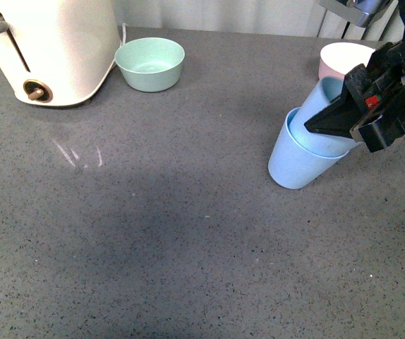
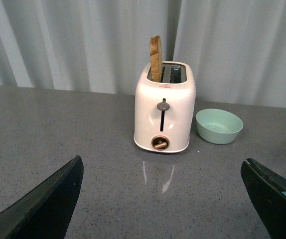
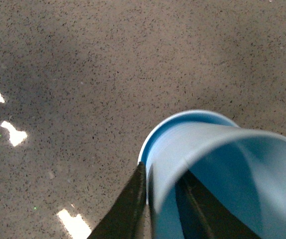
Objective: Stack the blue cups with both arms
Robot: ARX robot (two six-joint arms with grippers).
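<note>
Gripped the upper blue cup (image 1: 324, 93) by its rim with the right tool (image 1: 314, 126): one flat finger inside the wall, the other outside, loosening to a little more than the thickness of the plastic, as shown plainly in the right wrist view. Nested that cup partway into the lower blue cup (image 1: 298, 159), with a band of the upper wall left showing above the lower rim. Leaned as a pair, mouths tipped toward the far right corner of the desk (image 1: 153, 240). Stood toward the right edge, nearer the far side than the near one, with the lower base down at the desk surface; could not tell whether resting flat or only on its edge. Backed just behind by a pink bowl (image 1: 340, 58), closer to the far right corner. Held the left tool (image 2: 161, 163) spread wide over bare desk, fingers (image 2: 58, 199) far apart with nothing between them. Faced a cream toaster (image 1: 54, 42) at the far left corner, a slice of bread (image 2: 156, 59) upright in one slot, and a mint-green bowl (image 1: 149, 63) just beside it along the far edge, well apart from the cups.
</note>
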